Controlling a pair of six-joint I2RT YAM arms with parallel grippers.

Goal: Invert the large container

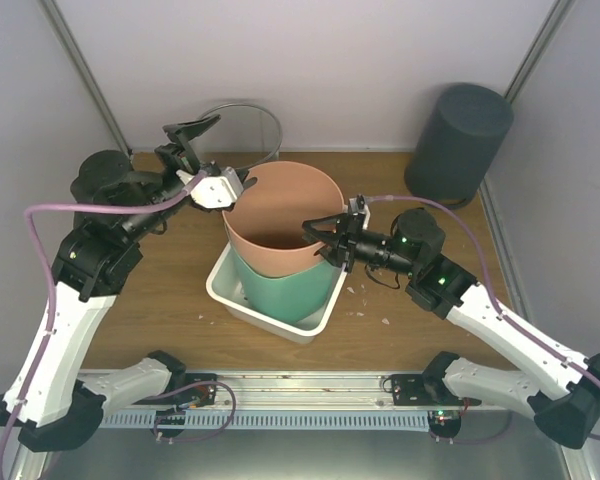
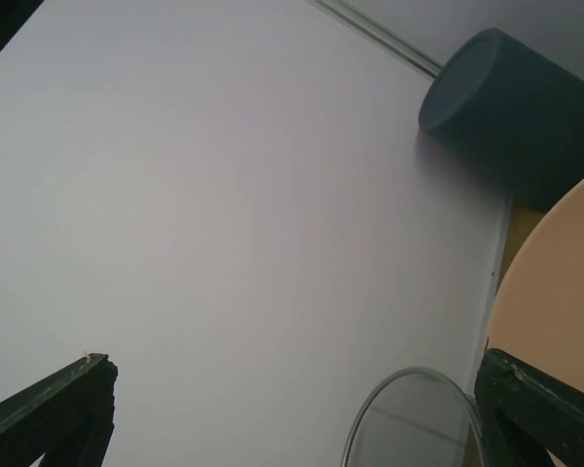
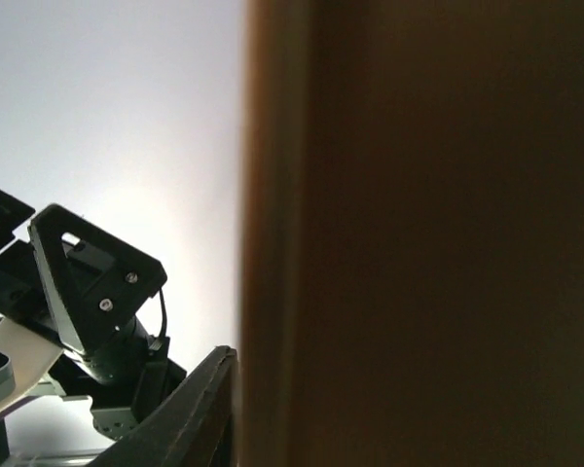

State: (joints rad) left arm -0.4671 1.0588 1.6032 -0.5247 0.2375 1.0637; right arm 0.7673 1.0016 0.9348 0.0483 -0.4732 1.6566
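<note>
Shows large container [image 1: 280, 215] upright, nested in green tub [image 1: 280, 292] inside white tray [image 1: 223, 288] mid-tabletop [image 1: 155, 290]. Shows right claw [image 1: 323, 240] straddling right rim; cannot tell whether pinching. Shows left claw [image 1: 232, 152] spread wide beside back-left rim. Looks light, thin-walled, smooth, slightly flexible; best gripped at opposite rim edges.

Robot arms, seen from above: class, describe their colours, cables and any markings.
The white-and-black left arm and right arm have white shells, black joints and bases. A mauve cable trails along each. Small green lights glow on the right arm. The left pincer and right pincer have black tapered fingers.
</note>
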